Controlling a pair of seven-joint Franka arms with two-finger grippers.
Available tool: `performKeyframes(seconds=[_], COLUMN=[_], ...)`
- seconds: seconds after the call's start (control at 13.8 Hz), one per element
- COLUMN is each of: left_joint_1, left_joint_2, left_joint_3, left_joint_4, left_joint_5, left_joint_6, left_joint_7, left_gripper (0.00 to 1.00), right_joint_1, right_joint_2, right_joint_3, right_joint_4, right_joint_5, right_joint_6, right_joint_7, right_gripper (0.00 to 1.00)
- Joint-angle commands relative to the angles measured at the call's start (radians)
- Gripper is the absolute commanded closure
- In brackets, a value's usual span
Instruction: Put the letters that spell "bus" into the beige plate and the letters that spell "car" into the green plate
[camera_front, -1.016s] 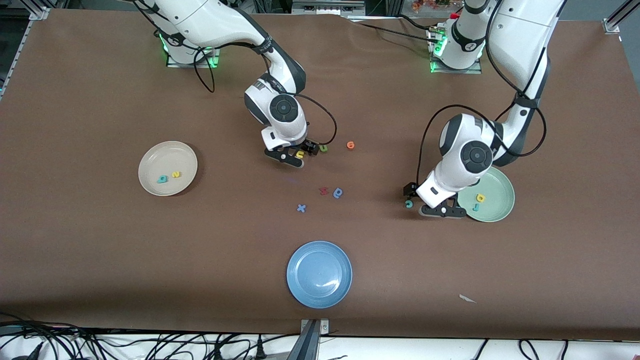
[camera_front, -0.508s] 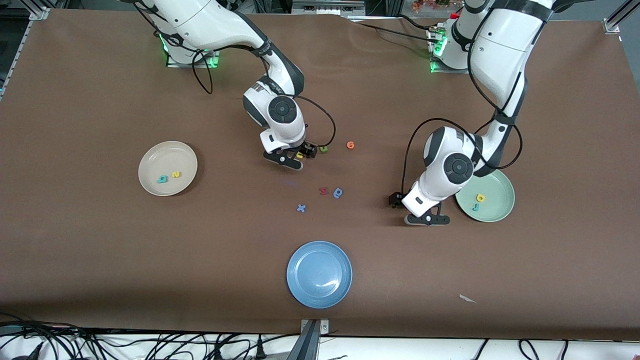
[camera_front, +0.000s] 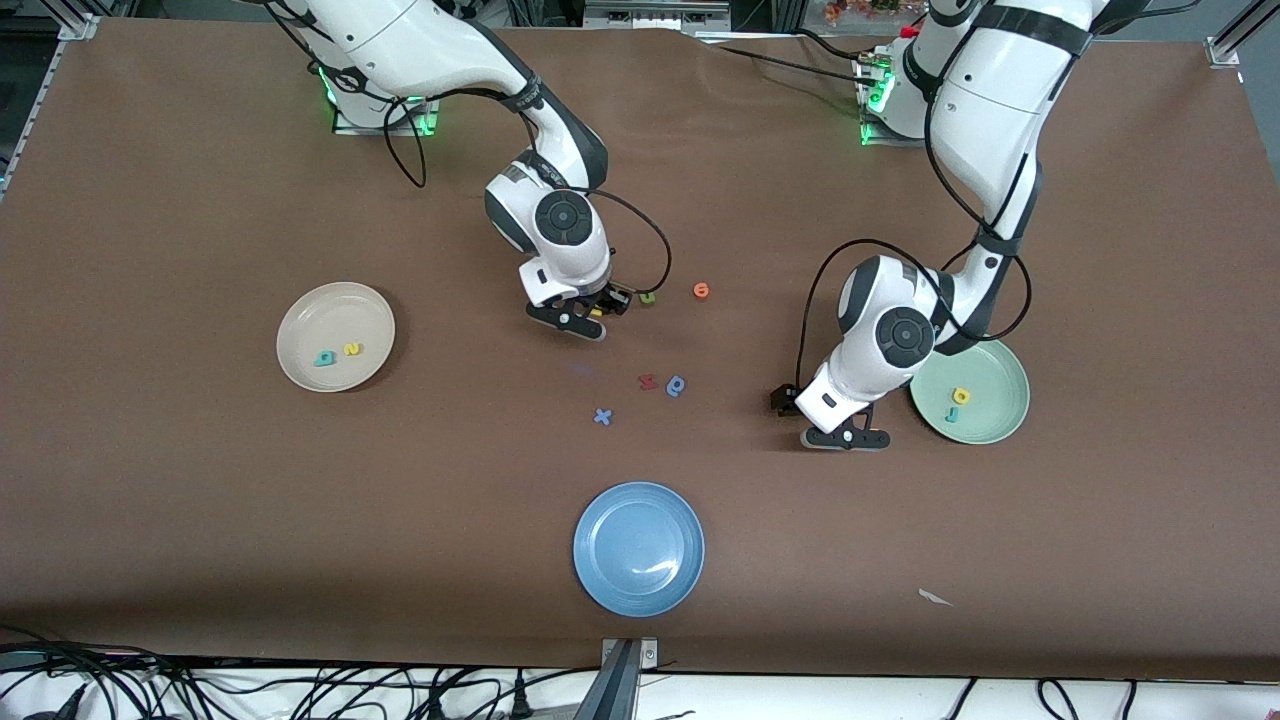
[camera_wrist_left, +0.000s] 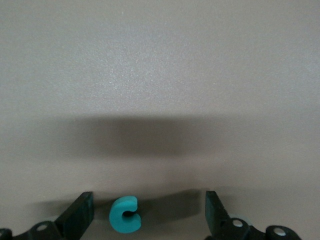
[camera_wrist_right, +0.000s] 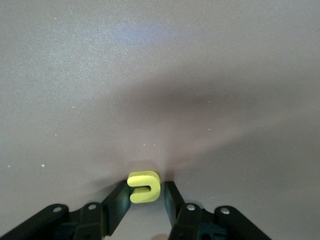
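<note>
1. Now my right gripper (camera_wrist_right: 147, 199) is down at the desk (camera_front: 200, 500) near its middle, with a finger closing in on each side of the yellow "u" (camera_wrist_right: 144, 186), so I judge it not yet clamped.
2. My left gripper (camera_wrist_left: 146, 216) sits low just beside the green plate (camera_front: 1003, 420), fingers wide apart with the teal "c" (camera_wrist_left: 123, 214) lying flat between them, closer to one finger than the other.
3. That off-centre lie is what my closing turns on; the "c" may slide before both fingers meet it.
4. The beige plate (camera_front: 310, 310) toward the right arm's end holds the teal "b" (camera_front: 324, 358) and yellow "s" (camera_front: 351, 349).
5. A green letter (camera_front: 648, 297) lies just beside my right gripper; an orange letter (camera_front: 701, 290), dark red letter (camera_front: 647, 381) and blue plate (camera_front: 600, 580) are clear of both paths.
</note>
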Motion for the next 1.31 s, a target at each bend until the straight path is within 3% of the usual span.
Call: performKeyframes(seconds=[0.0,0.15,0.44,0.65,0.87,1.23], left_joint_1=[-0.001,-0.002,-0.004,-0.002,-0.002,-0.001], left_joint_2=[0.007,0.008,0.008,0.007,0.005,-0.001], left_joint_3=[0.015,0.015,0.015,0.018,0.020,0.026], left_joint_4=[-0.017,-0.024,-0.028,-0.028,-0.030,-0.031], left_joint_5=[0.010,0.010,0.052,0.073,0.073,0.074], left_joint_6=[0.014,0.014,0.014,0.014,0.014,0.011], left_joint_7=[0.009,0.009,0.009,0.009,0.009,0.009], left_gripper=[0.01,0.12,0.51,0.54,0.56,0.65], right_joint_1=[-0.004,-0.005,-0.010,-0.018,-0.033,-0.045], right_joint_2=[0.015,0.009,-0.037,-0.108,-0.166,-0.224], right_joint_3=[-0.001,-0.001,-0.022,-0.079,-0.154,-0.357], right_joint_4=[-0.004,-0.004,0.010,0.051,0.054,0.047], right_joint_5=[-0.016,-0.016,-0.016,-0.004,0.001,0.082], right_joint_6=[0.003,0.000,-0.085,-0.274,-0.372,-0.429], right_joint_7=[-0.003,-0.003,-0.015,-0.136,-0.294,-0.662], right_gripper=[0.77,0.87,0.87,0.87,0.87,0.87])
